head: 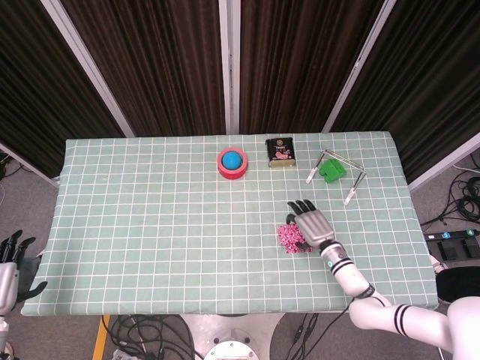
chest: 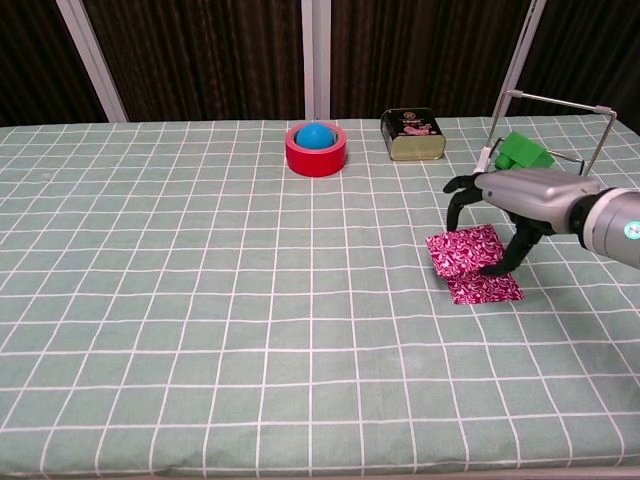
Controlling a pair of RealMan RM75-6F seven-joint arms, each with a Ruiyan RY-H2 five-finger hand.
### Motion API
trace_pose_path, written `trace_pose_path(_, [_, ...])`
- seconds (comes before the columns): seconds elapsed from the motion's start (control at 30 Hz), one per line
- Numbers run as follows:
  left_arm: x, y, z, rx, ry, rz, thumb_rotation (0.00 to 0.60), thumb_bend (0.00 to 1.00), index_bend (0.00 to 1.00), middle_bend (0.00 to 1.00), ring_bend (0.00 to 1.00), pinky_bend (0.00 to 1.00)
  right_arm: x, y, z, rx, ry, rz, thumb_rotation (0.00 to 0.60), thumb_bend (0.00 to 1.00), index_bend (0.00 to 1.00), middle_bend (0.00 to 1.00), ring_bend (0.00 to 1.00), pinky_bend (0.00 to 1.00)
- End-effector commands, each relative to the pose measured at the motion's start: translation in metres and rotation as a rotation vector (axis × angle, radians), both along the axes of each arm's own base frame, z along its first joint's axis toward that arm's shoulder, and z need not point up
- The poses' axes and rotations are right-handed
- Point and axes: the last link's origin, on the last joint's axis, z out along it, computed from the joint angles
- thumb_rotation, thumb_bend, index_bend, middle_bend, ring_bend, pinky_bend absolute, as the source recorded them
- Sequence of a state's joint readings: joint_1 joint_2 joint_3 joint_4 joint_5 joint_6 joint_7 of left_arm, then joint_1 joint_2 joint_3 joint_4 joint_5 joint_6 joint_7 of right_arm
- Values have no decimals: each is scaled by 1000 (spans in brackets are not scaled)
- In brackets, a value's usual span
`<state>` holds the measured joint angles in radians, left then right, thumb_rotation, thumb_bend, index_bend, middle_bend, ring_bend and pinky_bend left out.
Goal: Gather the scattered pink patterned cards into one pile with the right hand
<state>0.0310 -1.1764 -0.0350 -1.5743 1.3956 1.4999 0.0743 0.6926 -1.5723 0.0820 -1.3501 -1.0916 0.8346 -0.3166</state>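
Pink cards (chest: 470,262) partly hidden under right robot hand (chest: 505,205).

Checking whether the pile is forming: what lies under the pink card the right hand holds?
Under the held pink card lies a second pink card, partly covered; right hand above.

**Camera placement**

Head view: high above the near edge, looking steeply down, whole table (head: 150,225) framed from afar. Chest view: low at the near edge, facing the far curtains (chest: 200,50), closer. Both share the checked tabletop.
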Motion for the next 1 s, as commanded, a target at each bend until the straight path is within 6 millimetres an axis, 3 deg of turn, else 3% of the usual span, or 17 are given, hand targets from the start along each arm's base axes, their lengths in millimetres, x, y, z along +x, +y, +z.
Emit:
trace_pose_path(0.03, [1,0,0,-2,2,-1,600,80,218,162,108,147,-14,9,2,22,-1,-11,589,106,349,53,0,0])
trace_pose_path(0.4, [4,1,0,-6,6,3,600,80,218,163,108,147,-32,8,-8,50,-10,-28,578,106,349,53,0,0])
trace_pose_path(1.0, [4,2,-1,-7,7,1,600,79,218,162,108,147,-38,7,-8,60,1,-13,553,105,299,54,0,0])
